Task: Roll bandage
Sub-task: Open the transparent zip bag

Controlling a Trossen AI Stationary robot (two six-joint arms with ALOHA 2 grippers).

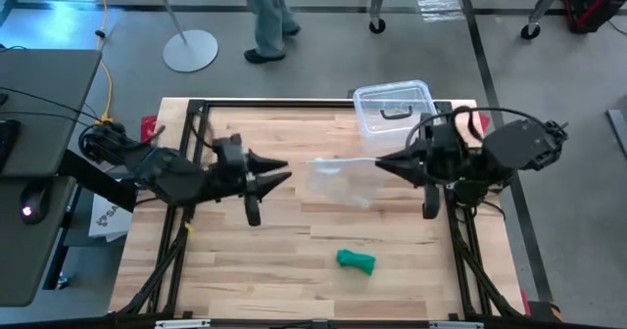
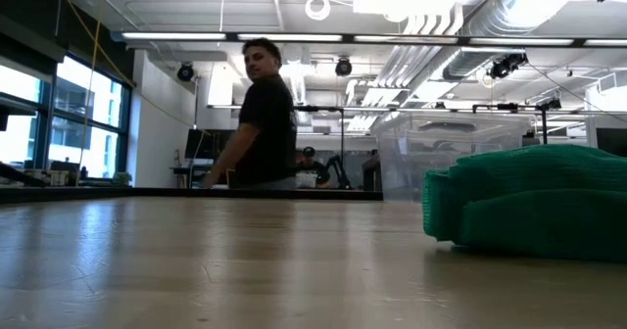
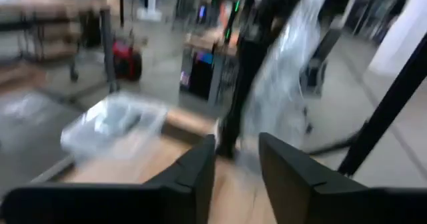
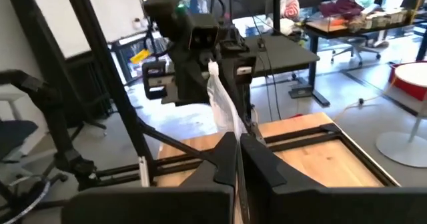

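The green bandage (image 1: 356, 260) lies as a small rumpled roll on the wooden table, near its front edge; in the low view the bandage (image 2: 534, 202) fills the right side. No gripper touches it. My right gripper (image 1: 378, 163) is raised over the table's right half, points left and is shut on a clear plastic bag (image 1: 338, 179). My left gripper (image 1: 286, 171) faces it from the left, open, with nothing between its fingers (image 3: 200, 167). The bag (image 3: 287, 71) shows just ahead of it. My right gripper pinches the bag's upper edge (image 4: 223, 114) between its two fingers. The fingers lie about level and come from the table's right side. The bag hangs slack below and beyond the fingertips; whether its lower end reaches the table I cannot tell.
A clear plastic box with a black handle (image 1: 394, 109) stands at the table's far edge, right of the middle. A dark metal frame (image 1: 196, 109) runs round the table top. A person (image 2: 263, 114) stands beyond the far edge. Bare wood (image 1: 245, 260) lies left of the bandage.
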